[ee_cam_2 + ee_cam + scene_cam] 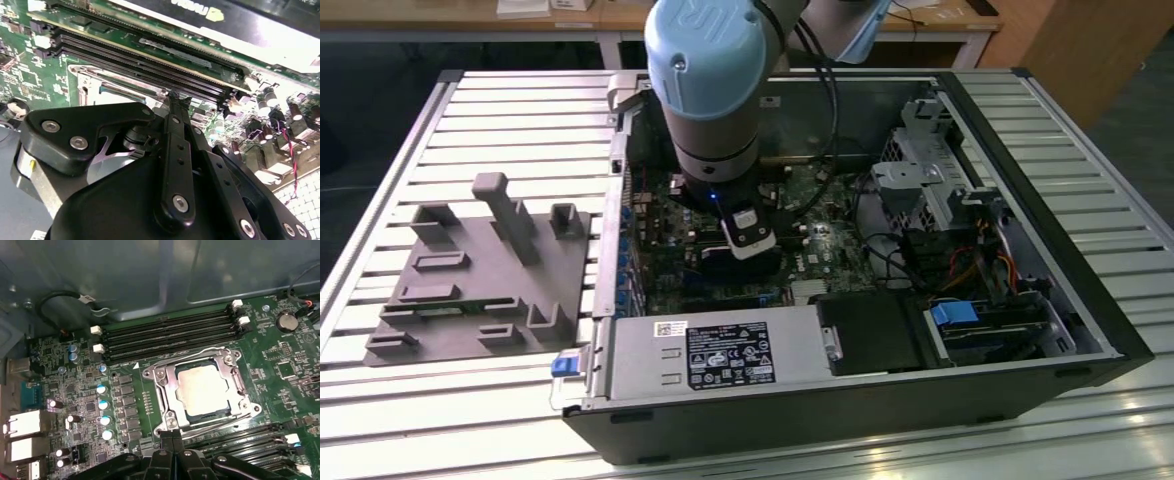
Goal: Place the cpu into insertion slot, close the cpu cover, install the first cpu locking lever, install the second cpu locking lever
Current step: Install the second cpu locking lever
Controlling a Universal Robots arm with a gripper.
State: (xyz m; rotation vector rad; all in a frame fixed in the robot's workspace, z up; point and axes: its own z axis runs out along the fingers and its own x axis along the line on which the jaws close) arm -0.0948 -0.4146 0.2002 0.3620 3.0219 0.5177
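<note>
Slatted metal tabletop (440,130) carried everything, with wooden furniture standing along the far side of the room. On it lay an open black computer case (881,400), and at the exterior view's left of that case sat a grey fixture block (480,275) with upright posts. My arm (707,90) reached down into the case over the green motherboard (65,385), near the silver power supply (707,355) on the case's near side.

In the first wrist view the long black memory slots (165,335) ran just beside the insertion slot (202,390). The cpu (205,390) sat flat in that slot, silvery-grey top up. The cpu cover (170,382) lay down around the chip, framing it through its window. One thin locking lever (187,356) lay along the side of the socket toward the memory slots, and a second lever (220,424) lay along the opposite side; I could not tell whether either was hooked.

My end effector (172,437) hung close above the board at the socket's edge, its fingertips (166,436) pressed together with no gap between them and nothing clamped. In the second wrist view its black linkage (175,165) covered most of the socket.
</note>
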